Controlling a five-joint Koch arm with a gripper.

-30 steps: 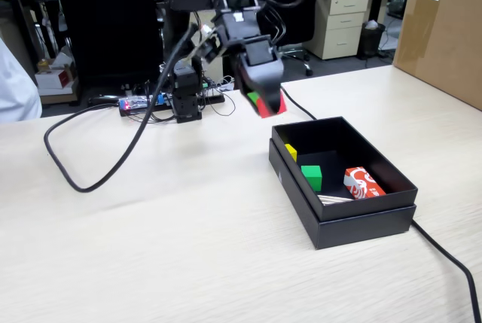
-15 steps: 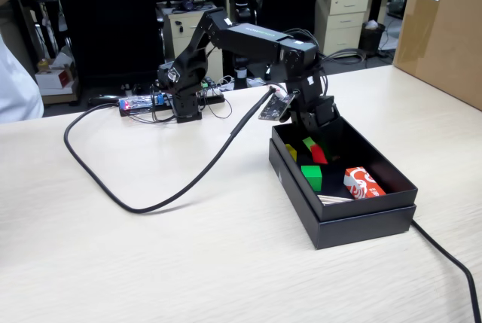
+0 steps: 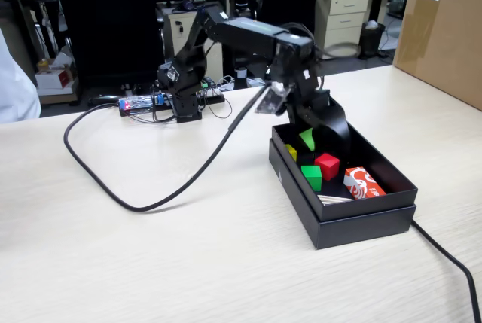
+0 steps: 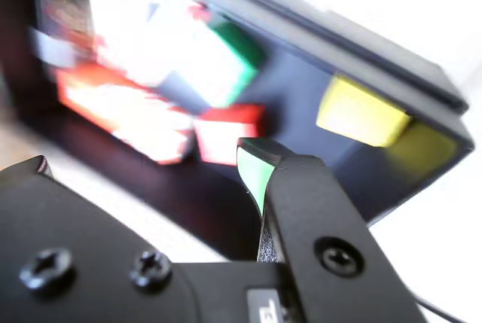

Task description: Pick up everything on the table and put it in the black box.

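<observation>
My hand [image 3: 325, 142] hangs spread apart and empty over the matte black box [image 3: 361, 217]; the red cube [image 3: 327, 166] sits just below it, flanked by a green cube [image 3: 311, 177], a printed packet [image 3: 363, 183] and a yellow cube [image 3: 291, 151].

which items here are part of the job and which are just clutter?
Job: red cube, green cube, yellow cube and red-and-white packet, now lying in the black box; gripper above it; table.

Lying about: brown carton, black cable.
</observation>
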